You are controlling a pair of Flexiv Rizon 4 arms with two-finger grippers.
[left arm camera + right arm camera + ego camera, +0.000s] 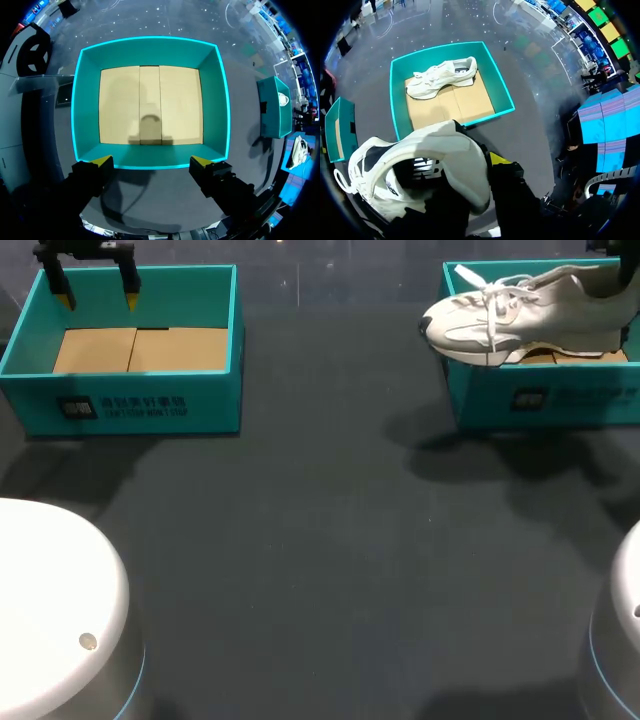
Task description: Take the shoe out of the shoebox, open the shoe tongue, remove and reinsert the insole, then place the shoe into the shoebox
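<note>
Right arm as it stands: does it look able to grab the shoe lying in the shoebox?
Probably not. The right gripper is shut on a held shoe, which hangs between it and the boxed shoe in the shoebox; it would need emptying first.

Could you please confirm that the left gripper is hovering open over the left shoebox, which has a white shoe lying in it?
Not quite: the left shoebox has no shoe in it. The left wrist view shows only its bare cardboard floor. The left gripper does hover open over it. The head view shows a white shoe raised over the right shoebox instead.
</note>
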